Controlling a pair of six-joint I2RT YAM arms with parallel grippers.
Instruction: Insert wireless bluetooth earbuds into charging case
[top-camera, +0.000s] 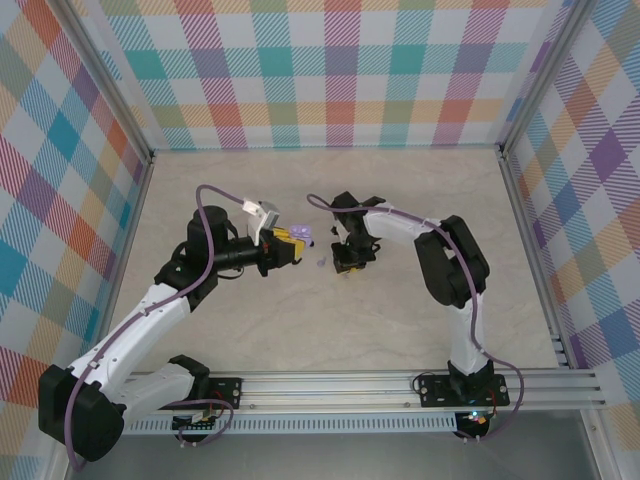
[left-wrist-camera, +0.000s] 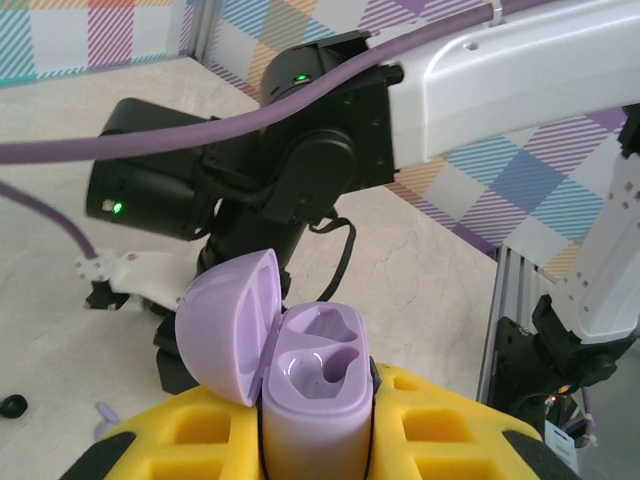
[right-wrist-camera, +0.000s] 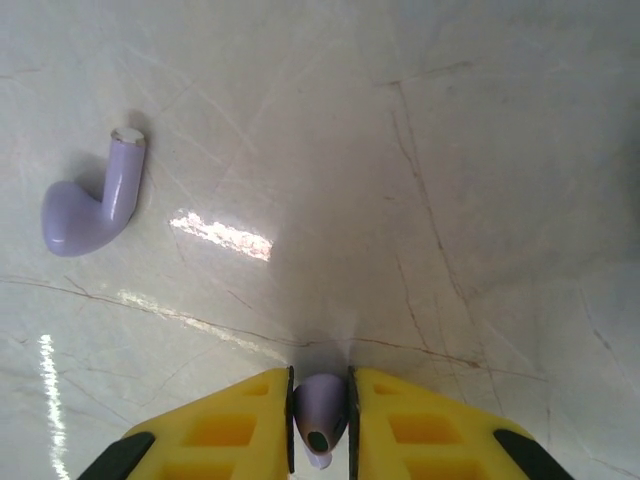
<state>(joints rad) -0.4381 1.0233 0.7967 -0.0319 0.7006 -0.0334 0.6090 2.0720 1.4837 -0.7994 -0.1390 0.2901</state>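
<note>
Yellow finger pads (left-wrist-camera: 160, 430) of the left gripper (left-wrist-camera: 318, 435) closest to the lens in the left wrist view, clamped narrowly on either side of a pale lilac charging case (left-wrist-camera: 315, 400). Case standing upright, long axis vertical, mouth facing up, two empty earbud sockets showing. Domed lid (left-wrist-camera: 228, 325) swung open on its hinge, tipped over to the picture's left. Behind it, the black joints and white shell of the right arm (left-wrist-camera: 480, 90), reaching down toward the marbled table (left-wrist-camera: 430, 270).

Right wrist view: yellow pads of the right gripper (right-wrist-camera: 320, 385) at the bottom edge, pinched nearly together on a lilac earbud (right-wrist-camera: 320, 410). Long axis of that earbud running along the fingers, rounded end toward the table, dark oval spot and pale tip toward the camera. Touching the table or just above it: impossible to tell. Well apart, up and to the picture's left, a second lilac earbud (right-wrist-camera: 85, 205) lying flat on the table, bulb low and left, stem pointing up and slightly right, ending in a flat silvery tip.

Top view: both grippers near the middle of the table, the left pointing right, the right pointing down at the table, close but apart. Open case carried in the left gripper. Second lilac earbud on the table between the two grippers.
</note>
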